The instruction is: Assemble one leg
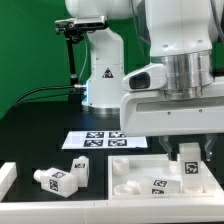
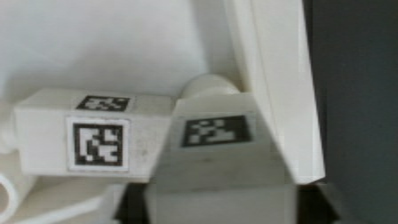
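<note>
Wrist view shows the leg (image 2: pixel 215 160) between the closing fingers, just beside a second leg (image 2: pixel 89 135).

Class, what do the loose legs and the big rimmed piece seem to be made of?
Loose legs: probably matte white plastic; smooth, uniform faces, rounded edges, stuck-on printed tags. Rimmed piece: likely the same plastic; even white, no grain, little shine.

A robotics lab: green backdrop (image 1: pixel 30 45), black table (image 1: pixel 35 135), marker board (image 1: pixel 100 139) with tags.
</note>
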### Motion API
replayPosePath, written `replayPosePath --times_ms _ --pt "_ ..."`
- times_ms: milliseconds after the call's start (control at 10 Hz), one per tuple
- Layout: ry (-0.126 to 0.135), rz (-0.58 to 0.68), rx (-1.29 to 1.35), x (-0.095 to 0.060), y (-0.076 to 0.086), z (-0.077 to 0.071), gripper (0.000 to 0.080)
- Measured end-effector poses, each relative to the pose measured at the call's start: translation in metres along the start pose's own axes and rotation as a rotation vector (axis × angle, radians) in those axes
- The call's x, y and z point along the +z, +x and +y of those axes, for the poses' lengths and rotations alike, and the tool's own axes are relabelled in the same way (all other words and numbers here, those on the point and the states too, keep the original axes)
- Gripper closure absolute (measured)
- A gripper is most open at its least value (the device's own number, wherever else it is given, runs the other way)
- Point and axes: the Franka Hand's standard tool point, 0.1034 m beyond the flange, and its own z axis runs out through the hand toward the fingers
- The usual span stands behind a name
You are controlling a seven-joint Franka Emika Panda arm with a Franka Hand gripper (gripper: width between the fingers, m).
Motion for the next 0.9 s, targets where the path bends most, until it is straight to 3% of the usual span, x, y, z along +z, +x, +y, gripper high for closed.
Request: replayPosePath --times_ms 300,500,800,900 --pt "0.000 0.000 0.208 0.0004 -0.0002 0.0000 0.0515" --pt "0.000 0.002 0.555 0.0011 -0.0007 0.0001 0.0515" --pt "0.040 -0.014 1.090 0.0022 -0.0006 -0.0036 0.0515" --pt "0.039 -0.013 1.081 0.0021 -0.0006 -0.0030 0.0515"
